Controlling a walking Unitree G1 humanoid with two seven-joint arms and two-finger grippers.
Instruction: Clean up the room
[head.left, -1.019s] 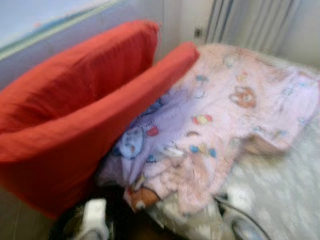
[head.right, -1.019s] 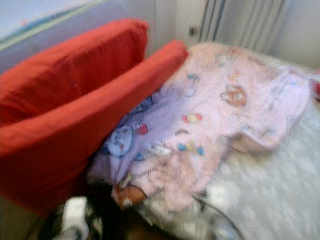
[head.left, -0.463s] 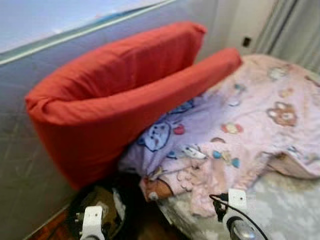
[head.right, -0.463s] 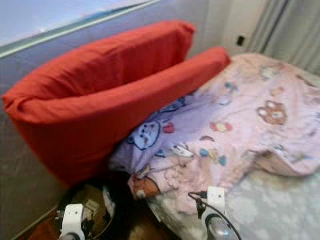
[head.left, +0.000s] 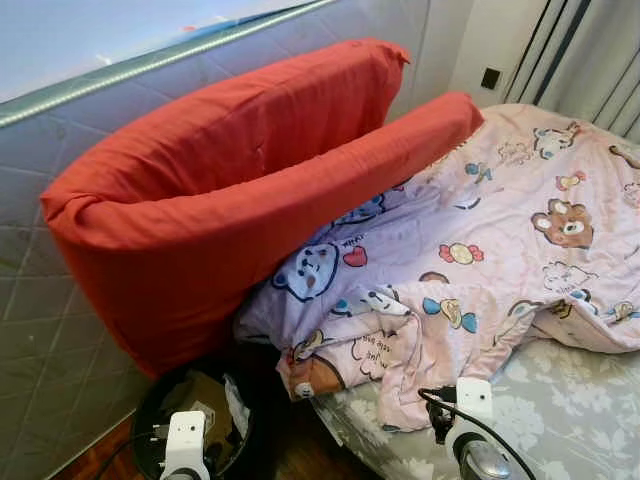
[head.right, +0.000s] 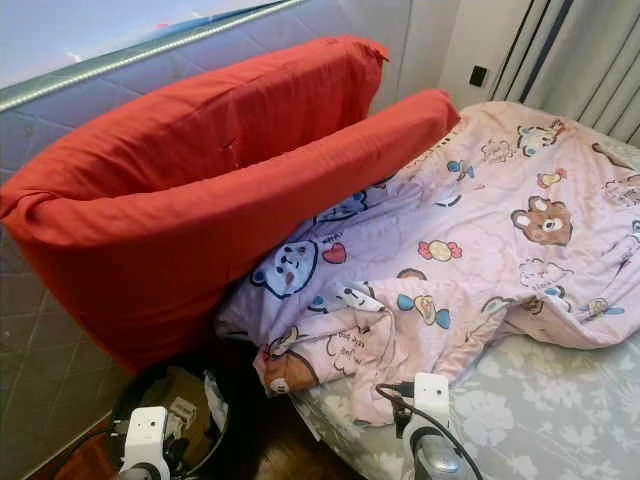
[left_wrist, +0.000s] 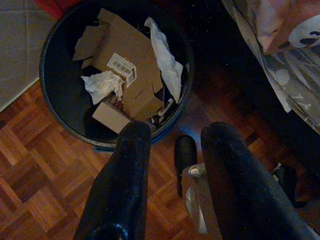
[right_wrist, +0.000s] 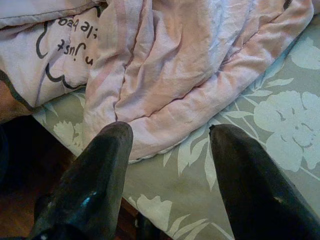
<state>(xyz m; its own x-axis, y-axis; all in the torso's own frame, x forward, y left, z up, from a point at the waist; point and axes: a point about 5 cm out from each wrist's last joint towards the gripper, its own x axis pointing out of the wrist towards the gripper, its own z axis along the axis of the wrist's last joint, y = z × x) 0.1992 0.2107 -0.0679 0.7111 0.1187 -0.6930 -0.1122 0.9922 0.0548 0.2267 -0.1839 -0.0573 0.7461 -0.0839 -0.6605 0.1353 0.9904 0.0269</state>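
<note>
While facing the rumpled cartoon blanket (head.left: 480, 250) at frame centre, still scouting; next, reach with unclenched right gripper (right_wrist: 170, 150) toward blanket hem; left gripper (left_wrist: 172, 150) likewise released.

"Just" among upside-down print on the pink blanket (right_wrist: 165, 75)

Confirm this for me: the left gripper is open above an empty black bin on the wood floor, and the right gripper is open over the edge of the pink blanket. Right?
Not quite. The black bin is not empty: the left wrist view shows cardboard pieces and crumpled paper inside. The rest holds: the left gripper is open above it, and the right gripper is open over the pink blanket edge.
</note>
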